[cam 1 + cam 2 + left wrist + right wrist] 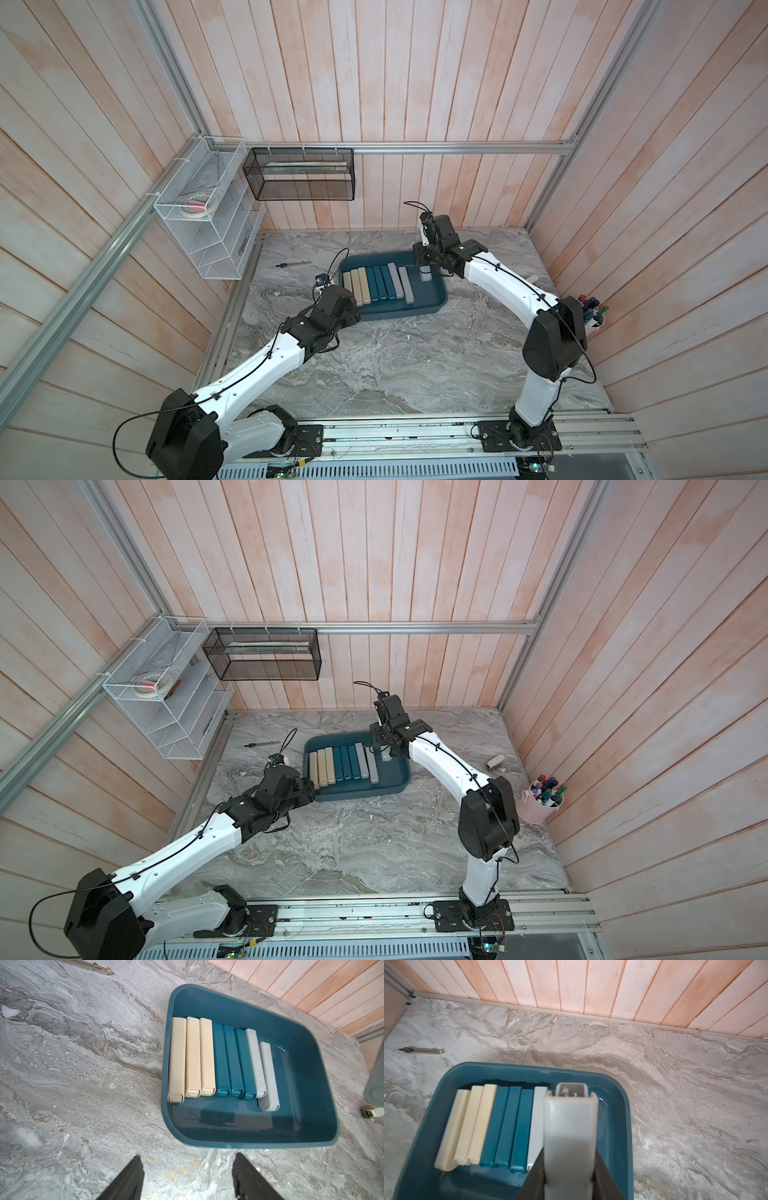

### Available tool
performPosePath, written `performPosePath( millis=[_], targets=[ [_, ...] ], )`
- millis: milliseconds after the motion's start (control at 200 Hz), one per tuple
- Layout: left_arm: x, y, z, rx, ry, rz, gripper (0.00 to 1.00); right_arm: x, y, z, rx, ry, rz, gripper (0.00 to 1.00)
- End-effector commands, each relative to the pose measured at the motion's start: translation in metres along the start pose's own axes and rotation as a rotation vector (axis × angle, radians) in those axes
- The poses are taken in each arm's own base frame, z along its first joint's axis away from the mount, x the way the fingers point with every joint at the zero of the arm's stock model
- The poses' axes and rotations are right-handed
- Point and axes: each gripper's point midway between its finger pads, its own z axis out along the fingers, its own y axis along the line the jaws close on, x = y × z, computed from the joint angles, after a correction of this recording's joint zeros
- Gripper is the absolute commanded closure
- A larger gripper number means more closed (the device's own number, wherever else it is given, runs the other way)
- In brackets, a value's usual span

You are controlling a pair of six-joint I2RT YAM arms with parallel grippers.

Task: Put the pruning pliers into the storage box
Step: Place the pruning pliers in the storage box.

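Reading the clock from a top view, with 12 at the back wall, I have the storage box (432,298) on the marble table (374,374) between my 2 arms. 8 of the pruning pliers lie flat in it side by side, packed from its 9 o'clock wall: 3 beige bars (193,1057), 3 teal bars (230,1061), then 2 grey bars (256,1064), the last one set a little toward 6 o'clock. The 3 o'clock part of the floor is bare. My right gripper (569,1151) is clamped on the 9th bar (569,1122), also grey, holding it over that bare part just beside the row; whether its far end touches the box I cannot tell. My left gripper (187,1156) hangs over the table near the box's 7 o'clock corner, jaws fairly wide with nothing between them. A thin silver tool (293,264) lies on the table at 10 o'clock of the box, well apart from it.
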Motion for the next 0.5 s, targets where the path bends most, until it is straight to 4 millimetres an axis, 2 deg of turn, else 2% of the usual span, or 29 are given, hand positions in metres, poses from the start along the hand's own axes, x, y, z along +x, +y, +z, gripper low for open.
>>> performPosePath(
  millis=[0,375,495],
  targets=[
    [-0.008,-0.005,0.0,0.009,-0.007,-0.005,0.29,0.0,-0.003,0.018,0.014,-0.001,-0.028,0.76],
    [-0.004,-0.002,0.001,-0.002,-0.001,-0.009,0.29,0.046,-0.018,0.067,0.028,0.083,-0.01,0.76],
    [-0.001,0.0,0.001,-0.003,0.005,-0.014,0.29,0.053,-0.023,0.079,0.031,0.097,-0.003,0.76]
  ],
)
